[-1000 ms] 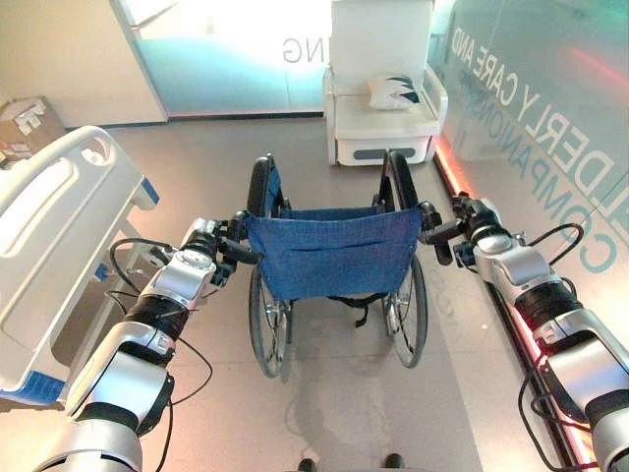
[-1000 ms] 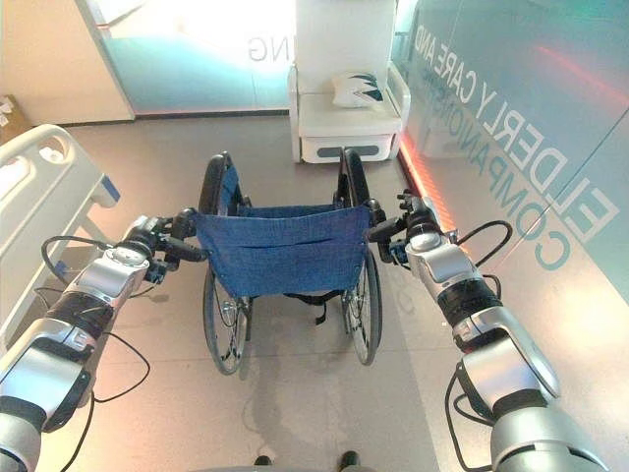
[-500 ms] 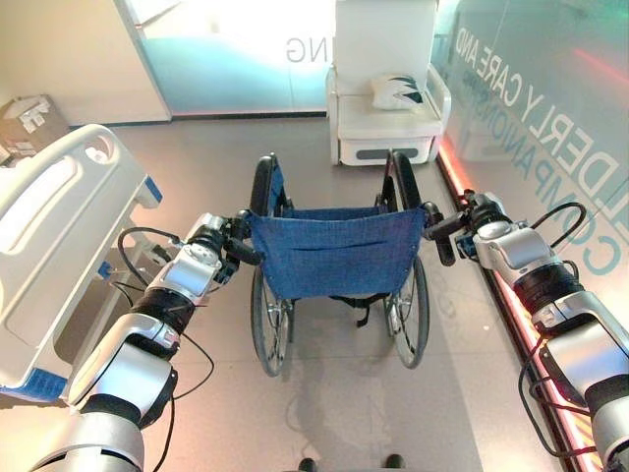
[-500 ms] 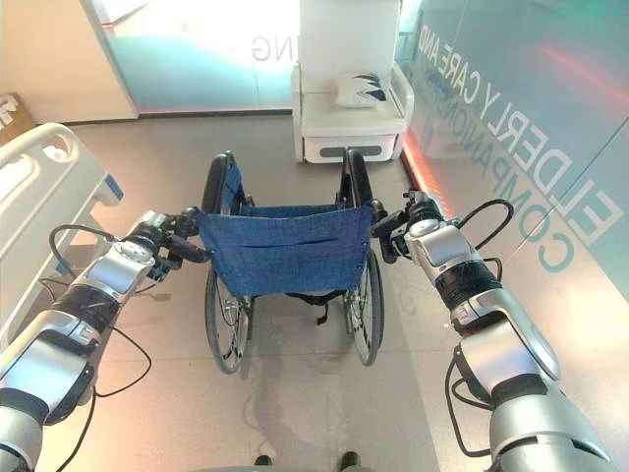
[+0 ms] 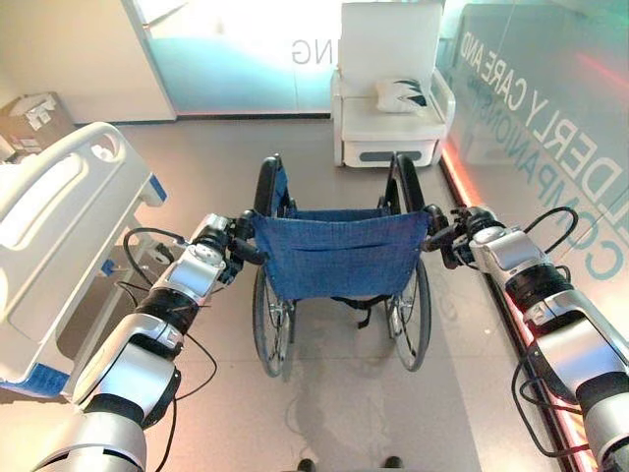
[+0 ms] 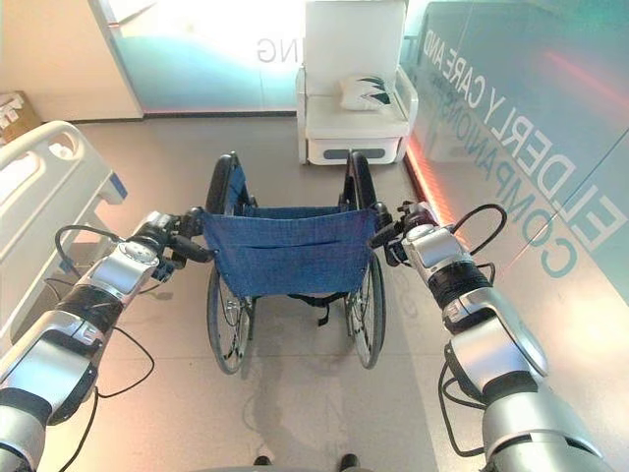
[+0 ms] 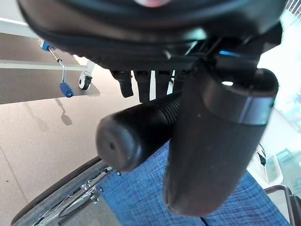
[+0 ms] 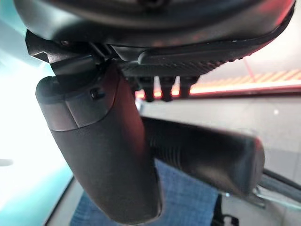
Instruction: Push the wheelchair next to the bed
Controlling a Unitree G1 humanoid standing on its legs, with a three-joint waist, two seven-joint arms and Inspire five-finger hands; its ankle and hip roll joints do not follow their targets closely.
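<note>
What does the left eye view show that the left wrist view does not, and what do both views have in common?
The left eye view takes in the whole wheelchair, the bed on the robot's left, the white armchair with its cushion ahead, and the right hand at the right push handle.

The left wrist view shows close up the left hand open around the left push handle, and a blue crank under the bed.

Both share the blue backrest, a wheel and the grey floor.

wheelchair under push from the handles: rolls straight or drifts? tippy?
The wheelchair probably rolls easily: big spoked wheels on smooth floor. With the left hand and right hand each open at a push handle, uneven force likely yaws it. The cloth back would sag; its empty seat suggests it's light.
</note>
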